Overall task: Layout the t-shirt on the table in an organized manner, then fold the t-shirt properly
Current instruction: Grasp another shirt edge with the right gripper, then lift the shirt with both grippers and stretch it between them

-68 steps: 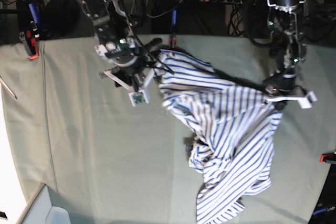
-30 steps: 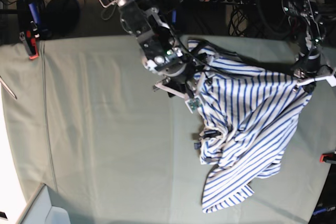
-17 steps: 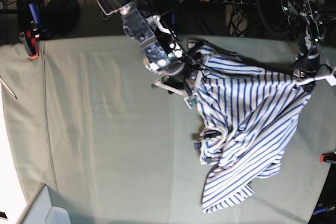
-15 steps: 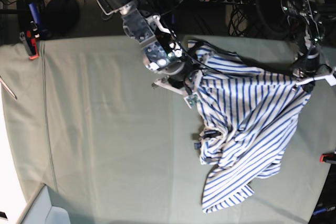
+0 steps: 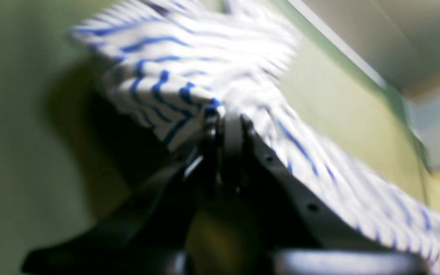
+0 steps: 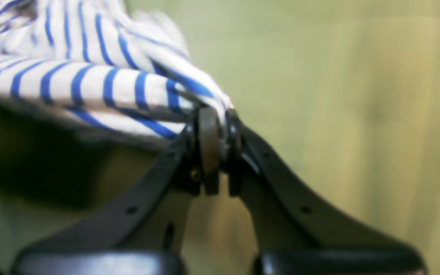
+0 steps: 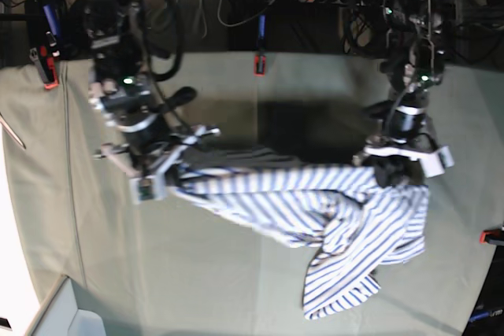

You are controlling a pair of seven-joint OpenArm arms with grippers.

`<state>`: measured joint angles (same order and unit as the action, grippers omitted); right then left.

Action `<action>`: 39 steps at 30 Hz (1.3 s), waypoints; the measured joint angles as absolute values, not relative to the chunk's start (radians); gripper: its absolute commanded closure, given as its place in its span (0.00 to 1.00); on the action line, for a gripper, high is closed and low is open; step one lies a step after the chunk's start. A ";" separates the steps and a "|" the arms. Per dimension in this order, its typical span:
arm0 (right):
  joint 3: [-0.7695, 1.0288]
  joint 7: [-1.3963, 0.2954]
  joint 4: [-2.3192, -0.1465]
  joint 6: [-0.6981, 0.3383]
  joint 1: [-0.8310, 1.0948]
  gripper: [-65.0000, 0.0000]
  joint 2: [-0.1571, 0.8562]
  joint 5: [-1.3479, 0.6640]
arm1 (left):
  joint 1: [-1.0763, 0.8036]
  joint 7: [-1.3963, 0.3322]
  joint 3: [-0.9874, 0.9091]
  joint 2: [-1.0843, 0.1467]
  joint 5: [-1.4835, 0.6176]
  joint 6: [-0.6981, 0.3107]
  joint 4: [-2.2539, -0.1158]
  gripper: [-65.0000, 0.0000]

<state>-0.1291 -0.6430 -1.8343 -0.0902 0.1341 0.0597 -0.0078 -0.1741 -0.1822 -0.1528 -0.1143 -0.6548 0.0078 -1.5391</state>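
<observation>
The right gripper has swung away, stretching the t-shirt across the table. It pinches one edge; the left gripper pinches the opposite edge, the rest drooping below.

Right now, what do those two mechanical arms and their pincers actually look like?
Both arms are dark metal with black cables along them and small green lights. The right gripper and left gripper each have two slim black fingers dotted with small holes, on whitish brackets in the base view.
</observation>
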 measured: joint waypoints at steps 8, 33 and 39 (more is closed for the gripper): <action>0.148 -0.643 -1.910 -0.166 0.189 1.00 0.116 -0.018 | -0.168 -0.178 0.139 -0.110 -0.651 0.015 -1.531 0.99; 0.438 -0.641 -1.795 -0.281 0.099 1.00 0.114 -0.004 | 0.070 -0.174 -0.027 -0.162 -0.648 0.017 -1.130 0.42; 0.441 -0.644 -1.794 -0.281 0.104 1.00 0.113 -0.001 | 0.209 -0.143 -0.029 -0.130 -0.645 0.003 -0.889 0.42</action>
